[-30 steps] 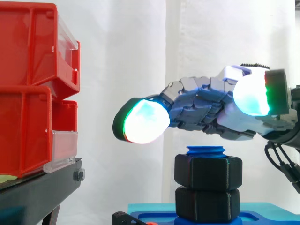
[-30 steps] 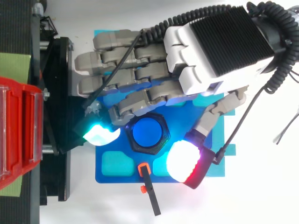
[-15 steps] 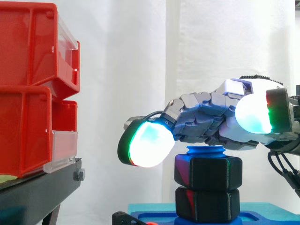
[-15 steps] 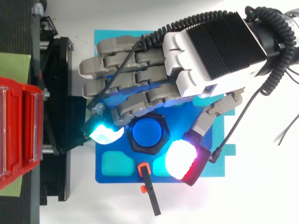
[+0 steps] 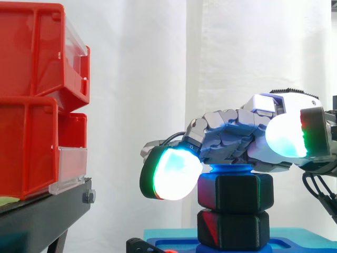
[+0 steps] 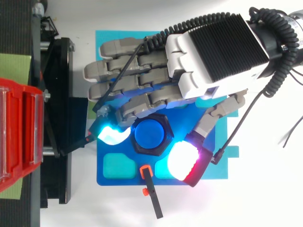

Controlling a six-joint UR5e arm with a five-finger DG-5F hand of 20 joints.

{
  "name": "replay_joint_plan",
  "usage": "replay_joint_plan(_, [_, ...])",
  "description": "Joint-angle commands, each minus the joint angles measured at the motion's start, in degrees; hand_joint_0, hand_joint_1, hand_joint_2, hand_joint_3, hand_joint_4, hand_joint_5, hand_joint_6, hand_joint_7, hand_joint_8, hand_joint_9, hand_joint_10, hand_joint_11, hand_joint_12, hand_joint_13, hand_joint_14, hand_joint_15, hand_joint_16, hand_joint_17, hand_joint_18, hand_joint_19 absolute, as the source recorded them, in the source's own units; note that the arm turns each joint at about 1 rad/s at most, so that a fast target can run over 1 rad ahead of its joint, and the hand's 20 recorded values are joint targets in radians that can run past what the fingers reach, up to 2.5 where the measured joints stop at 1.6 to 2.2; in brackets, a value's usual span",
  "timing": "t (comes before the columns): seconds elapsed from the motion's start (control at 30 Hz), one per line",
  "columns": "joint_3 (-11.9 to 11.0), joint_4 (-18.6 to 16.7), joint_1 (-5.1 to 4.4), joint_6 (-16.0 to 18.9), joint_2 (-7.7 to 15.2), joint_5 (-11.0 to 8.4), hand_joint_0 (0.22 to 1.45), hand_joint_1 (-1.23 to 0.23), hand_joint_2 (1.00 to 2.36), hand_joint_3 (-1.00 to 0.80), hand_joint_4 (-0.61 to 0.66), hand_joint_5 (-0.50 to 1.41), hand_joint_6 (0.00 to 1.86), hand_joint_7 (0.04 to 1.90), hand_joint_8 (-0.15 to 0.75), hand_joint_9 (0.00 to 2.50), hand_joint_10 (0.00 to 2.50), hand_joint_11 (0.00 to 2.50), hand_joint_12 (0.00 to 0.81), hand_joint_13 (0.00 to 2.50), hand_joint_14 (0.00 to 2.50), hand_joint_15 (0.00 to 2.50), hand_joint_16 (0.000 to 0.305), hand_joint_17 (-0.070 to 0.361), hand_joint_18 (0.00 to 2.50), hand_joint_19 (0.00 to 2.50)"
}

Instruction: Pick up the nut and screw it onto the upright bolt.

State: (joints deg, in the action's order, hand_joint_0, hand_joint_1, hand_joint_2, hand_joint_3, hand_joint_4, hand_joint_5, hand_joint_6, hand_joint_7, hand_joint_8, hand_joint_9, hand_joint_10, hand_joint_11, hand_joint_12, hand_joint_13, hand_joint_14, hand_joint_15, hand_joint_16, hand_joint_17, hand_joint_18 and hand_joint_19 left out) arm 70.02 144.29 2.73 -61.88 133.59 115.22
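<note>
Curtain, white and hanging in folds, closes off the room behind the work. At the left of the side view stand stacked red bins with clear front flaps, resting on a black stand. From above, a green pad lies under the bins, and the tabletop is plain white.

On that table lies a cyan sheet, and on it a blue base plate with lighter cyan pockets. The upright blue bolt rises from the plate. Two black hexagonal nuts are on it, one directly above the other. The upper nut sits near the top, with the bolt's blue end showing just above it. The lower nut sits under it, down at the plate. A small black tool with an orange tip lies at the plate's near edge, partly on the white table.

The hand reaches in from the right, palm down, low over the bolt's top. Its fingers are loosely bent and have hold of nothing. One fingertip pad, glowing cyan and green, hangs just beside the upper nut on the side toward the bins; seen from above, the two touch. The thumb's pad, glowing white with a red edge, is on the opposite, nearer side of the nut. In the side view it sits higher than the nut's top face. The other fingers stretch over the plate toward the stand.
</note>
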Motion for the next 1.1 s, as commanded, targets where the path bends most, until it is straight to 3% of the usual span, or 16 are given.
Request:
replay_joint_plan(0.0, [0.03, 0.03, -0.01, 0.01, 0.0, 0.0, 0.44, -0.24, 1.0, -0.5, 0.19, -0.15, 0.5, 0.79, 0.257, 0.37, 0.0, 0.0, 0.333, 0.22, 0.0, 0.0, 0.039, 0.088, 0.0, 0.0])
replay_joint_plan(0.47, [0.03, -0.94, 0.69, 0.1, 0.0, 0.27, 0.46, -0.26, 1.0, -0.5, 0.28, -0.09, 0.5, 1.07, 0.284, 0.5, 0.0, 0.0, 0.314, 0.33, 0.0, 0.0, 0.034, 0.077, 0.08, 0.0])
replay_joint_plan(0.73, [0.03, -1.02, 1.31, 0.01, -0.08, 0.35, 0.46, -0.25, 1.0, -0.5, 0.24, -0.03, 0.5, 1.25, 0.29, 0.54, 0.0, 0.0, 0.306, 0.37, 0.0, 0.0, 0.033, 0.074, 0.14, 0.0])
replay_joint_plan(1.07, [0.03, -1.02, 2.89, 0.01, 0.0, 1.5, 0.47, -0.25, 1.0, -0.5, 0.18, 0.02, 0.5, 1.39, 0.284, 0.67, 0.0, 0.0, 0.292, 0.43, 0.0, 0.0, 0.031, 0.069, 0.21, 0.0])
